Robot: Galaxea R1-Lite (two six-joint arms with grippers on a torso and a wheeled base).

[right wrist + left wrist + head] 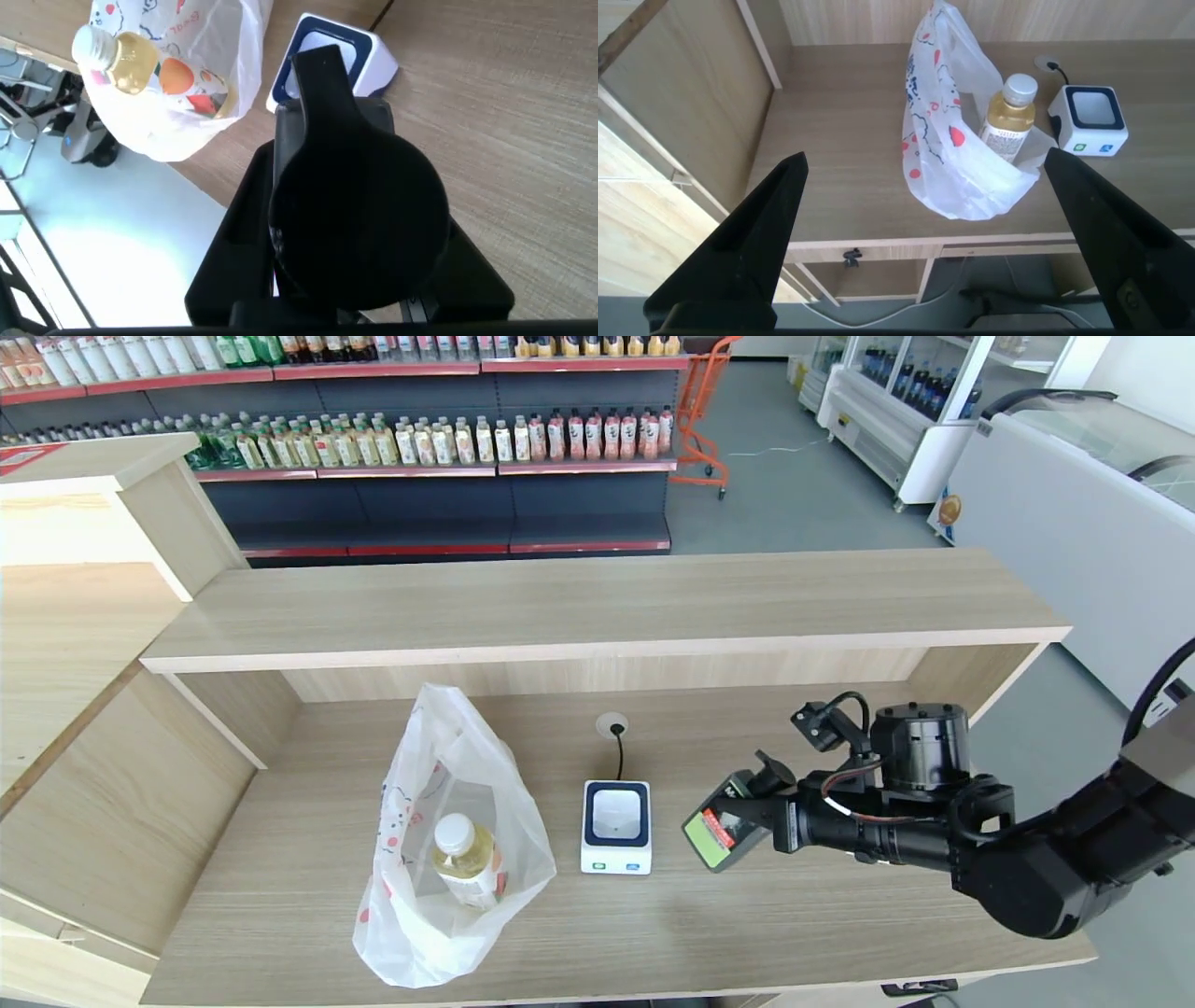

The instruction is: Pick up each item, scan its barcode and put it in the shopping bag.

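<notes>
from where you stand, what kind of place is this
Most likely a shop checkout: shelves of bottled drinks behind, a scanner on the counter, and beside it a shopping bag with a bottle inside.

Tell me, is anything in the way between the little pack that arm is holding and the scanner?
Nothing visible stands in the way. The right gripper holds the pack just to the right of the scanner, with only bare counter between them. Past the scanner, the bag stands with a bottle inside.
</notes>
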